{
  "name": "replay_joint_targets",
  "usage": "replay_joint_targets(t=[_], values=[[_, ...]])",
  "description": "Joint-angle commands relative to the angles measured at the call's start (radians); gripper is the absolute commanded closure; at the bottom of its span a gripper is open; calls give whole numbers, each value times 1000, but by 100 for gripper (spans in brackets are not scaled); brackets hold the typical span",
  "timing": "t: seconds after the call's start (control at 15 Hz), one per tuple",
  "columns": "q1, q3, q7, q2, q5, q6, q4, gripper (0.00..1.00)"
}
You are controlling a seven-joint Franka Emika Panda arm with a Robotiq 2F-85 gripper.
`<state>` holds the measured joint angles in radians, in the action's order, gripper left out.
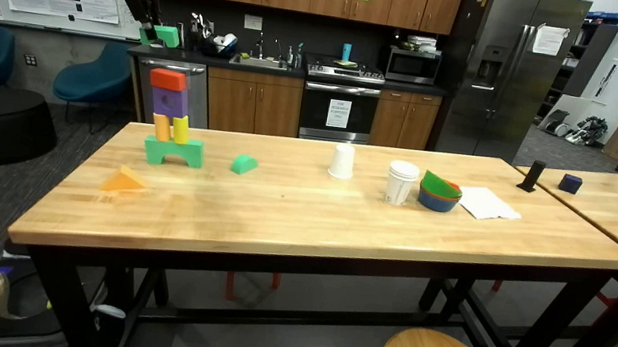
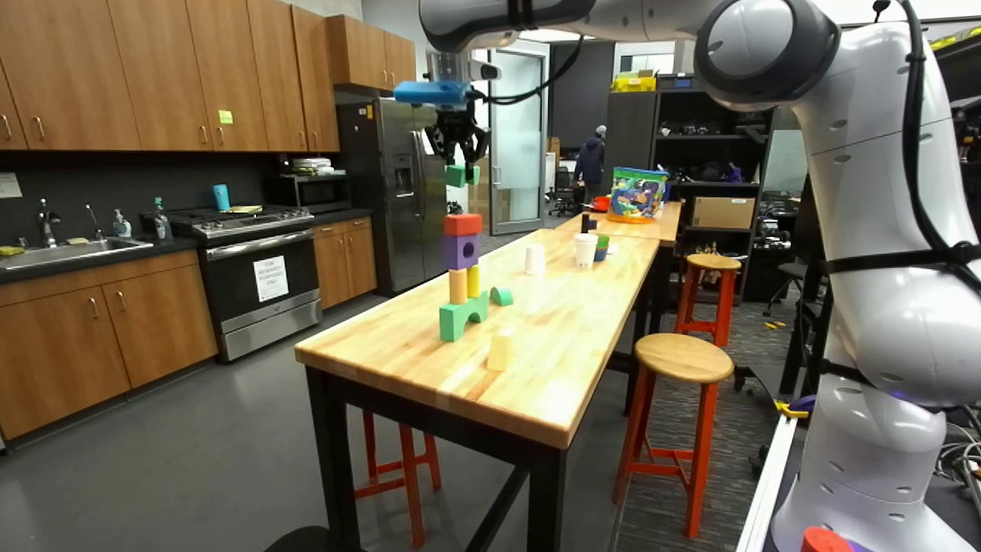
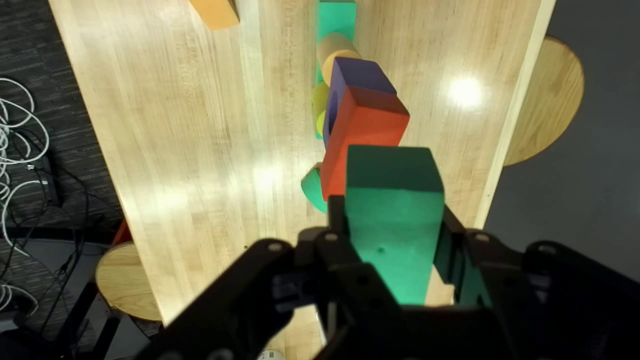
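Observation:
My gripper (image 3: 394, 216) is shut on a green block (image 3: 392, 240); its fingers lie on both sides of it. In both exterior views the gripper (image 1: 152, 30) (image 2: 464, 165) holds the block above a tower, with a gap between. A red block (image 1: 168, 79) tops the tower. Below it are a purple block with a hole (image 1: 170, 102), an orange cylinder (image 1: 161, 127) and a yellow cylinder (image 1: 180, 130) side by side, and a green arch (image 1: 193, 152) on the table. A green half-round block (image 1: 243, 164) and an orange triangular block (image 1: 123, 180) lie near the tower.
Farther along the wooden table (image 1: 257, 214) stand an upturned white cup (image 1: 342, 161), stacked white cups (image 1: 401, 182), blue and green bowls (image 1: 439, 198), white paper (image 1: 485, 203) and a black stand (image 1: 531, 176). Wooden stools (image 2: 684, 357) stand beside the table.

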<state>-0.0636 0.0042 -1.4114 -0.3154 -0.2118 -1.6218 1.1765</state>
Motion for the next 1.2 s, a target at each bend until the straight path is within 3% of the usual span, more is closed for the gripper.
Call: replay_joint_targets(t=[0.0, 1.13], values=[[1, -2, -6, -1, 1, 5, 5, 84], [6, -3, -4, -66, 8, 33, -23, 84]])
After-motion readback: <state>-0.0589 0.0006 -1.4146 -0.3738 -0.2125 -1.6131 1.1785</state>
